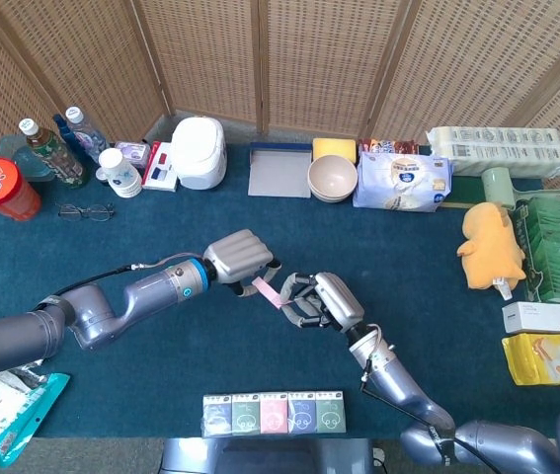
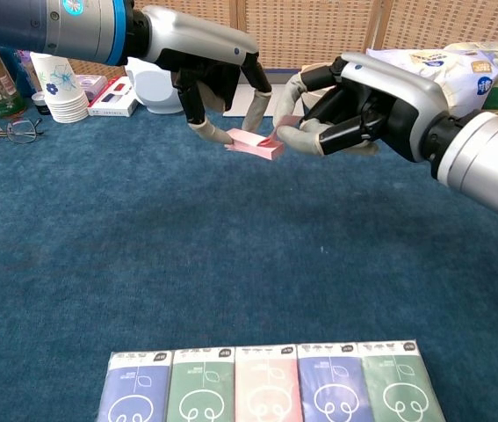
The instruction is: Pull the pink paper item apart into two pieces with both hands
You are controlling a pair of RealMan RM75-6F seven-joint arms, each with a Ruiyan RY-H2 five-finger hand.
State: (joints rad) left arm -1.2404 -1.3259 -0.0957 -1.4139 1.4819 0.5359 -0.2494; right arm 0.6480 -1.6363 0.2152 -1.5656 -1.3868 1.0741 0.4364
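The left robot hand (image 2: 218,83) is smooth silver metal with black parts and pale rubbery fingers (image 2: 203,129). It reaches down from above, and its fingers pinch the left end of the small flat pink paper pad (image 2: 256,144). The right robot hand (image 2: 341,110) looks the same. Its fingers are curled in, and its thumb and a finger pinch a thin sheet lifted from the pad. So the pad sits right between both hands, just above the fuzzy dark blue table top (image 2: 143,255). The pad is a thin block, and its long side runs from one hand to the other, nearly flat. In front of the hands, near the robot, lies a row of five small tissue packs (image 2: 264,387).
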